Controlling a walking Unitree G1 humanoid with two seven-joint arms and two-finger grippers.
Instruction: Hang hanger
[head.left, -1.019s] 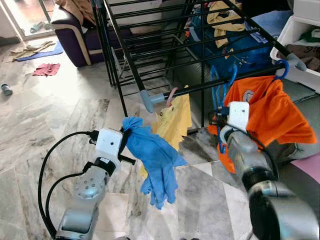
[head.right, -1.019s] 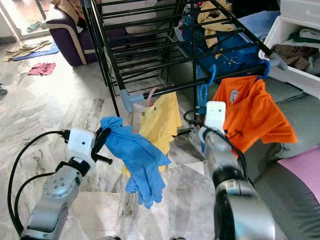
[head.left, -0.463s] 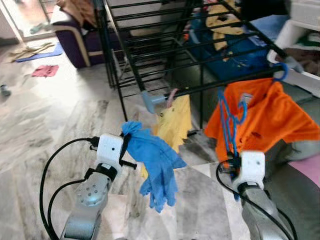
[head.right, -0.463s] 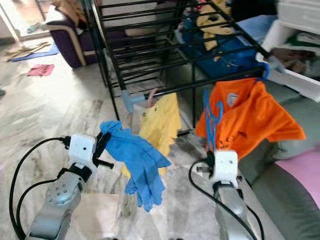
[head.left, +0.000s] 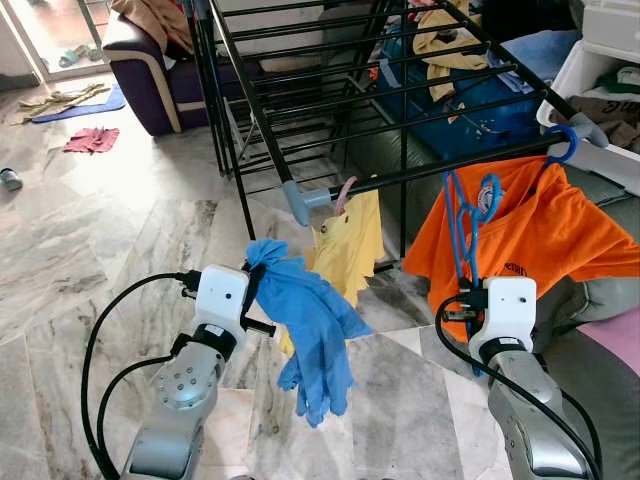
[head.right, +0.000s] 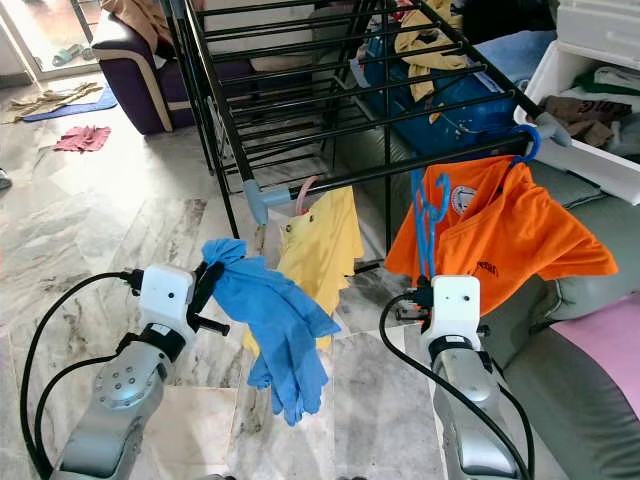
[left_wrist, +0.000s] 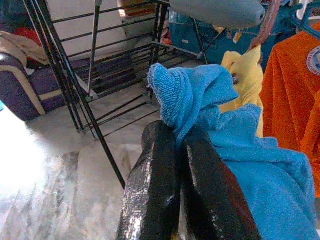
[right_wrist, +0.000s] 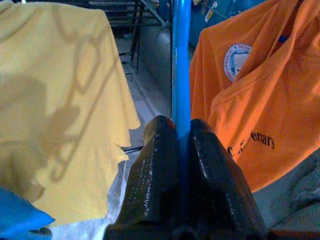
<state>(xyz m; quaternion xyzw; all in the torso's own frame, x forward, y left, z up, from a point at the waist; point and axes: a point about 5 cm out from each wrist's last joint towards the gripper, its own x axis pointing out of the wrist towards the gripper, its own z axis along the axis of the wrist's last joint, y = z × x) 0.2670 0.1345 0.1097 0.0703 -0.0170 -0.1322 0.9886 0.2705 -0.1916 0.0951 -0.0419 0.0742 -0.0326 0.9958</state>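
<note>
Since a second ago our right gripper (right_wrist: 180, 131) has drawn back toward us, bringing the blue hanger (head.left: 462, 225) with it. Its fingers are clamped on the hanger's straight bar, which rises above the gripper beside the orange shirt (head.left: 545, 225) hung on the drying rack (head.left: 400, 100); the hook appears clear of the rail, though the head views leave that uncertain. We judge the low grip frees the hook to be lifted over a bar. Our left gripper (left_wrist: 181, 150), pressed together on a bunched corner of the blue cloth (head.left: 310, 315), holds it out as before, the yellow shirt (head.left: 350, 240) just beyond it.
</note>
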